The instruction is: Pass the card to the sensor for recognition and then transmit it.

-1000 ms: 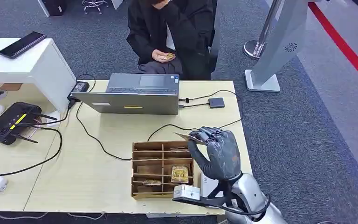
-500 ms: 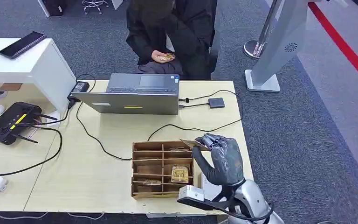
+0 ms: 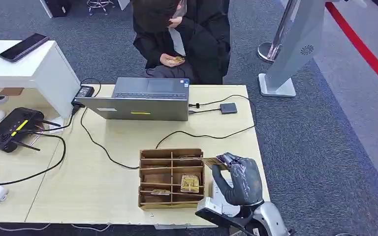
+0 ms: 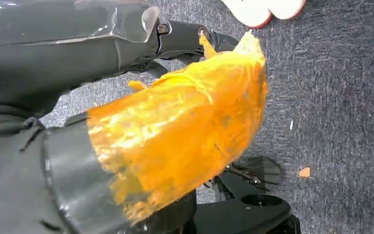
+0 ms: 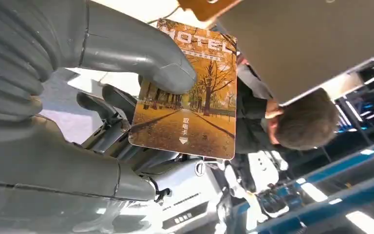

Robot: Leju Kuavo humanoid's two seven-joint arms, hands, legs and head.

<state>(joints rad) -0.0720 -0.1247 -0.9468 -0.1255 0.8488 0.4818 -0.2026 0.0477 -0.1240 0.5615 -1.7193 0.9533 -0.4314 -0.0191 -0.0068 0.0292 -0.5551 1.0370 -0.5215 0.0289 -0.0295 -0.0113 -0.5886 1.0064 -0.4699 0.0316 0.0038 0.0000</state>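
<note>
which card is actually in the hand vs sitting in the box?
The one with the autumn tree picture and "HOTEL" print, pinched by the right hand beside the wooden box. The other cards lie in its compartments, untouched.

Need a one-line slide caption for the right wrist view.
Right hand pinching a hotel key card under its thumb, person behind.

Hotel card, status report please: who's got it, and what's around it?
Right hand holds hotel card. Card beside wooden organizer, at table's edge. Left hand hangs, orange-wrapped.
</note>
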